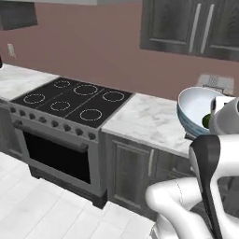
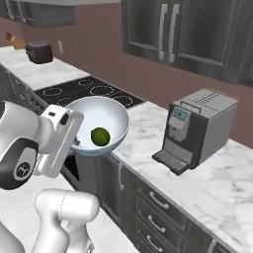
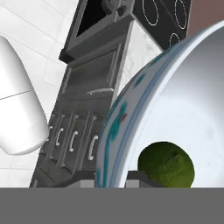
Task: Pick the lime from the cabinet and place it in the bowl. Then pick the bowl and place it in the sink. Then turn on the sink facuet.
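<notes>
Lime (image 2: 100, 136) already in the bowl (image 2: 106, 116), center-left of right base view. Gripper (image 3: 111, 179) pinching the bowl's rim, bowl held up off the counter (image 2: 148, 128). Left to do, I'd say: bowl into sink, then tap on.

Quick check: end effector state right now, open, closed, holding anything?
End effector: closed on the rim of the bowl, which is held off the counter with the lime inside.

Arm bent at elbow, forearm raised over the base, gripper (image 3: 110, 178) clamped on the bowl (image 2: 111, 116) rim, one finger inside, one outside, holding it off the counter.
</notes>
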You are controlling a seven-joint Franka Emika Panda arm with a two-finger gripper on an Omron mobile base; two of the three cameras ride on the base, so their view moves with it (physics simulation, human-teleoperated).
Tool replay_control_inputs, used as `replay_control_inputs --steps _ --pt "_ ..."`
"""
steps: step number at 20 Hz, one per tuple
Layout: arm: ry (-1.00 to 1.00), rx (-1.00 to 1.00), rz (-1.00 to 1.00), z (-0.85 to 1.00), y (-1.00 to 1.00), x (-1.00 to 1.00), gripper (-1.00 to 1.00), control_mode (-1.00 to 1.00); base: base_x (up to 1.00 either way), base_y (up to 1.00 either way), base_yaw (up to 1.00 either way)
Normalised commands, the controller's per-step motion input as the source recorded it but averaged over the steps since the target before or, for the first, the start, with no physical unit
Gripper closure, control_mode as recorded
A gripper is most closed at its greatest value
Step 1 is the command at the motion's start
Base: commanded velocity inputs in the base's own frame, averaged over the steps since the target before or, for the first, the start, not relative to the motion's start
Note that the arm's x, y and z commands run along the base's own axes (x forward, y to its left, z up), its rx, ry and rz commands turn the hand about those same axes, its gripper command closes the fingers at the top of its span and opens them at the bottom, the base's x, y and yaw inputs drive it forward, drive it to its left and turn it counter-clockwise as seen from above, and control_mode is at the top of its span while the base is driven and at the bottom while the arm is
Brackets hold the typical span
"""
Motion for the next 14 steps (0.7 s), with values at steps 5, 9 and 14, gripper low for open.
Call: replay_control_inputs --steps 5,9,14 --pt "0.00 0.00 0.00 0.00 0.00 0.00 1.00 1.00 -0.01 0.29 0.73" --pt "0.00 0.00 0.00 0.00 0.00 0.00 1.00 1.00 0.01 0.40 0.70" --pt "0.00 0.00 0.00 0.00 0.00 0.00 1.00 1.00 0.33 0.27 0.61"
